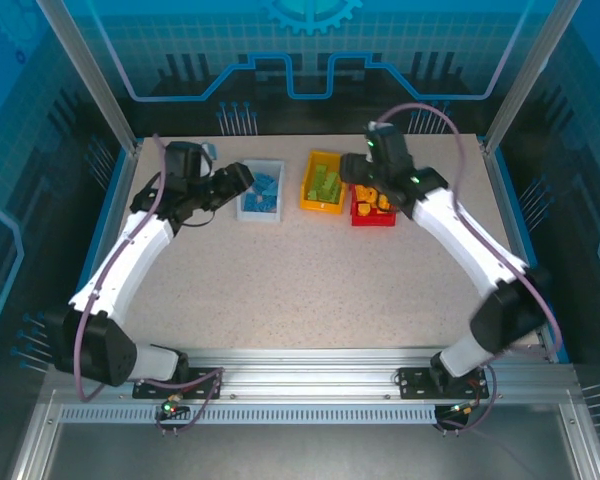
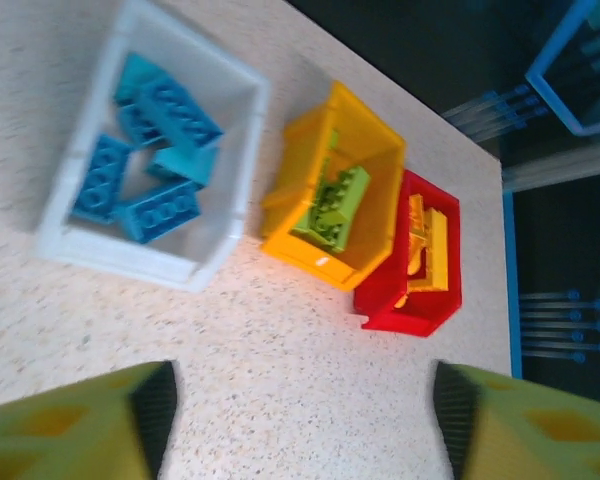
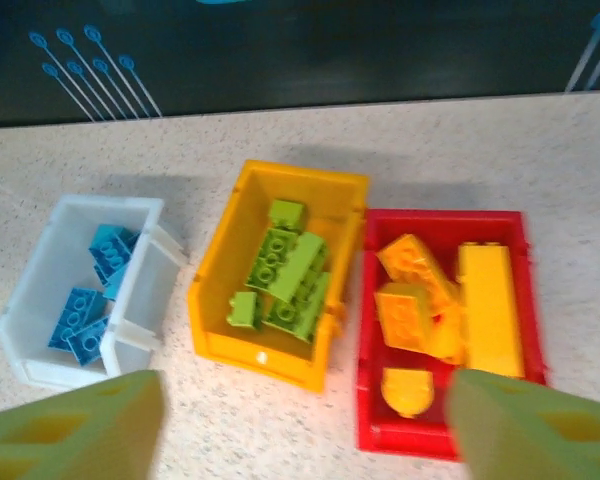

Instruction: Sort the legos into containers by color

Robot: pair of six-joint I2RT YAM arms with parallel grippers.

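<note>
Three containers stand in a row at the back of the table. The white bin (image 1: 261,213) (image 2: 130,265) (image 3: 30,360) holds blue legos (image 2: 155,210) (image 3: 80,315). Green legos (image 1: 327,185) (image 2: 335,205) (image 3: 290,275) lie in the yellow bin (image 1: 308,192) (image 2: 310,255) (image 3: 270,362). In the red bin (image 1: 372,219) (image 2: 410,315) (image 3: 420,440) are orange-yellow legos (image 2: 430,255) (image 3: 490,300). My left gripper (image 1: 236,180) (image 2: 302,415) hangs open just left of the white bin, over bare table. My right gripper (image 1: 363,172) (image 3: 305,425) is open above the yellow and red bins, with nothing between its fingers.
The speckled tabletop (image 1: 310,280) stretches in front of the bins toward the arm bases. Blue-trimmed edges and metal posts (image 1: 130,150) frame the table, with a dark drop behind the bins (image 3: 280,60).
</note>
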